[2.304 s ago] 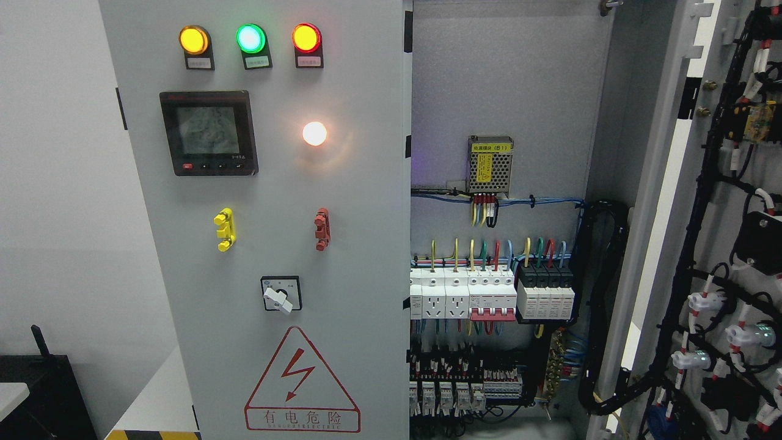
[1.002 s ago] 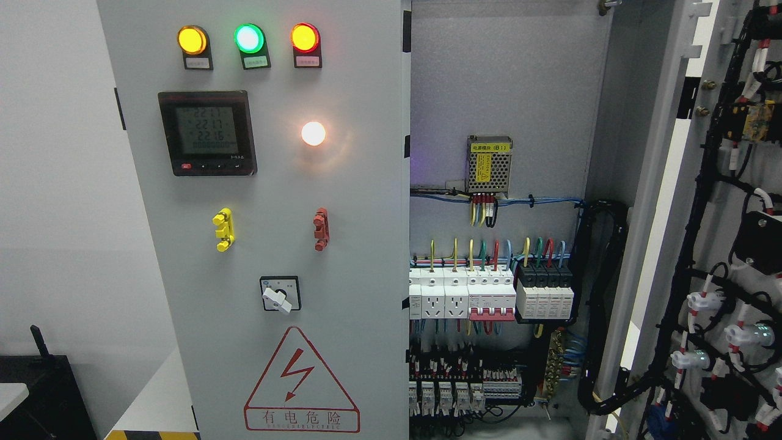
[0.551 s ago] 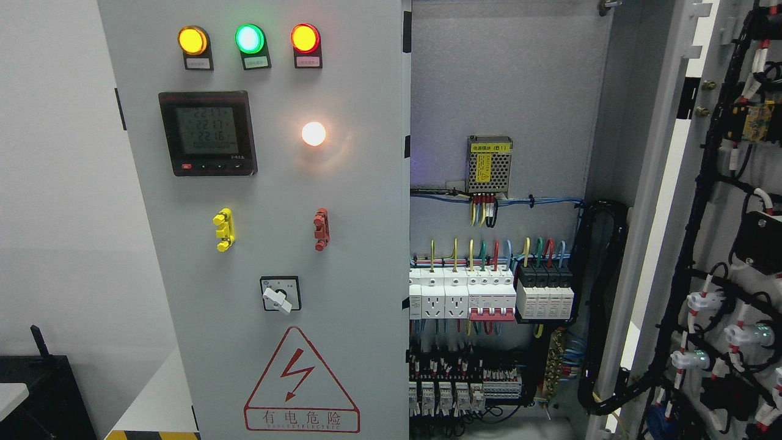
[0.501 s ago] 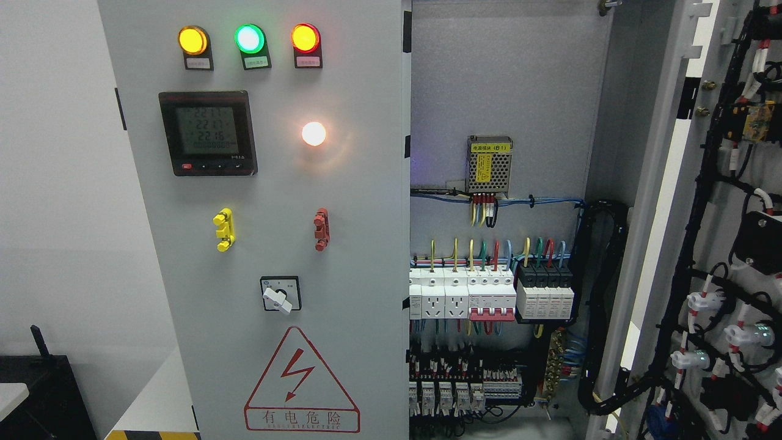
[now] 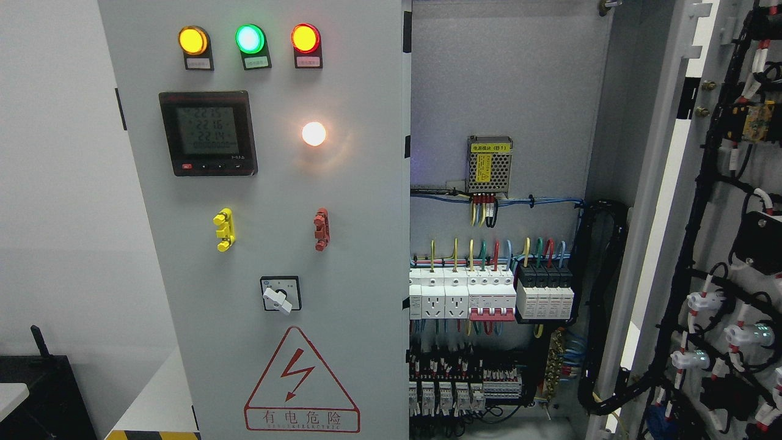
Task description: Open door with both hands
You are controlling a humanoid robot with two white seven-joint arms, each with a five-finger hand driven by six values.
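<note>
A plain pale wall (image 5: 55,183) stands behind a grey electrical cabinet; its right door (image 5: 721,244) hangs swung wide open at the picture's right, the inner face showing black cable bundles and white lamp backs; the left door (image 5: 342,201) stands closed, flush with the cabinet front. Neither hand of the robot shows, so how their fingers stand cannot be told. The closed door carries amber, green and red lamps (image 5: 250,38) in a row, a digital meter (image 5: 208,133), a glowing white lamp (image 5: 314,134), a yellow handle (image 5: 224,230), a red handle (image 5: 321,229), a rotary switch (image 5: 280,294) and a red warning triangle (image 5: 301,380); inside the cabinet sit a power supply (image 5: 489,157) and a row of breakers (image 5: 492,296); a black box (image 5: 36,391) stands at lower left.
</note>
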